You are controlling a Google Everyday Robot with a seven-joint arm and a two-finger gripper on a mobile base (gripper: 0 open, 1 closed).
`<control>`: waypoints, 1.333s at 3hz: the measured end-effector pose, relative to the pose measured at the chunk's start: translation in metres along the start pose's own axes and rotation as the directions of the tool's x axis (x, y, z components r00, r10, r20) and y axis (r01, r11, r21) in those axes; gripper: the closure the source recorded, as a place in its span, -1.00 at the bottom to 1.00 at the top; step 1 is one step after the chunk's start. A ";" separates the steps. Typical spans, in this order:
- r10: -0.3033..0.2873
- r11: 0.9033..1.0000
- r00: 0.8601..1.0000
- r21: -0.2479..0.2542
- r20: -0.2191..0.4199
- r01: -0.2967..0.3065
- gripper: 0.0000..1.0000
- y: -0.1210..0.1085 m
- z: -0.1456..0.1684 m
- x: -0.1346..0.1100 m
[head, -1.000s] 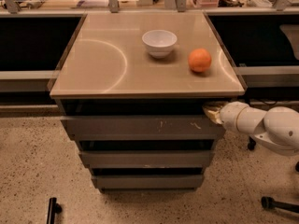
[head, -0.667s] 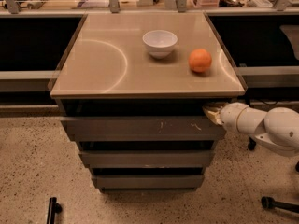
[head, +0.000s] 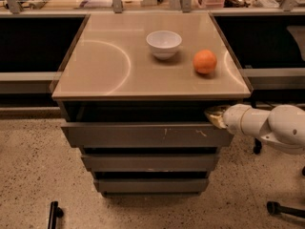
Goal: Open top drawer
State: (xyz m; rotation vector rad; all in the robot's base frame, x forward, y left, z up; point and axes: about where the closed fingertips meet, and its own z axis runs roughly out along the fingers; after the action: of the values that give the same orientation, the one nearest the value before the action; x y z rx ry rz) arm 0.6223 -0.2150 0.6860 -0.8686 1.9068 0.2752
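Observation:
The top drawer is the widest grey-brown front, with pale scratch marks right of centre. It stands pulled out a little from the cabinet, with a dark gap showing above it. My gripper comes in from the right on a white arm. Its tip sits at the drawer's upper right corner, just under the tabletop edge.
The cabinet's tan top bears a white bowl and an orange. Two narrower grey drawers sit below the top one. Dark shelving flanks both sides. A black object lies on the speckled floor at front left.

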 end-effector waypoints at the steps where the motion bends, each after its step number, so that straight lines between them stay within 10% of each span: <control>1: 0.002 0.999 0.998 -0.033 -0.059 -0.004 1.00 0.007 -0.010 0.005; 3: 0.108 0.983 0.952 -0.115 -0.285 -0.146 1.00 0.058 -0.088 0.018; 4: 0.074 0.983 0.956 -0.138 -0.285 -0.117 1.00 0.056 -0.063 0.009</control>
State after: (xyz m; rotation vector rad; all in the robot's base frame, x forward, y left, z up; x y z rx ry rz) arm 0.5386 -0.2122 0.6999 -0.9588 2.2176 0.3794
